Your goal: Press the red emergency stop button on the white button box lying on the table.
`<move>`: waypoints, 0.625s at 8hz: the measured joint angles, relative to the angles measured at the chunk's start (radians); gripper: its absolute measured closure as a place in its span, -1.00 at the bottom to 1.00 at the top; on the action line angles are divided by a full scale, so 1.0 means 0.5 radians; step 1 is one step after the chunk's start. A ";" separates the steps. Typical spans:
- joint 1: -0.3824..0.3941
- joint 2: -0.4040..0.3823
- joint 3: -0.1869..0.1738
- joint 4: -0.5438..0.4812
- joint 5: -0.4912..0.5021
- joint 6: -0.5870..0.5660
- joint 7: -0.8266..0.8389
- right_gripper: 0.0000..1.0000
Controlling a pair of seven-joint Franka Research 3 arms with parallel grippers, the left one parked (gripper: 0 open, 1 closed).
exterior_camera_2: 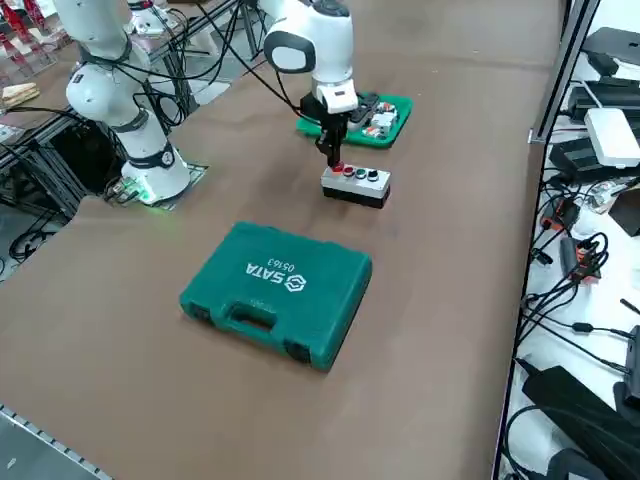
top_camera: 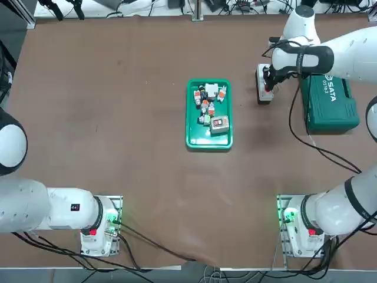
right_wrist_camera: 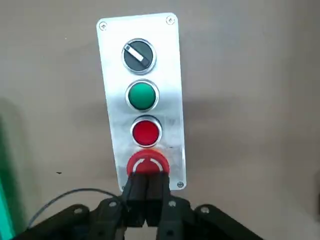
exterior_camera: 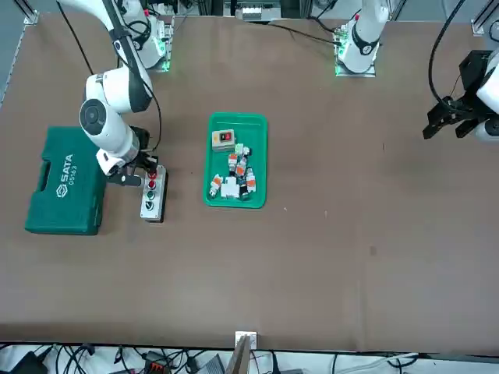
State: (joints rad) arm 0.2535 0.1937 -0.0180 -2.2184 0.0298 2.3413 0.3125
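**A:** Where is the white button box (right_wrist_camera: pixel 141 100) now?

**B:** It lies flat on the table (top_camera: pixel 118 118), right of the middle from the robot's side, just beside the green tool case (top_camera: pixel 328 103). The green tray (top_camera: pixel 189 112) with small parts is well apart from it, in the middle of the table.

**A:** And the right gripper (right_wrist_camera: pixel 146 191)?

**B:** It stands directly above the red emergency stop button (right_wrist_camera: pixel 147 163), at the end of the box nearest the robot. The fingers are pressed together and hold nothing. Their joined tips cover the near edge of the red knob. I cannot tell if they touch it already or only hover.

**A:** How should the press be done well?

**B:** I think the arm should go straight down, without any sideways push, because the box is not fixed and can slide. The tips should meet the middle of the knob, not its edge, so a small shift toward the smaller round red button (right_wrist_camera: pixel 146 132) may help. That one must not be pressed, and neither the green button (right_wrist_camera: pixel 142 95) nor the black selector (right_wrist_camera: pixel 138 55).
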 joint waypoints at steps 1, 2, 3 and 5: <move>0.000 0.003 0.000 0.000 0.000 0.004 0.000 0.96; 0.000 0.005 0.000 0.000 0.000 0.007 0.001 0.96; 0.000 0.006 0.000 0.000 0.000 0.010 0.003 0.96; 0.000 0.008 0.000 0.000 0.000 0.015 0.004 0.96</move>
State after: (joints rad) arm 0.2535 0.1977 -0.0180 -2.2184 0.0298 2.3486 0.3144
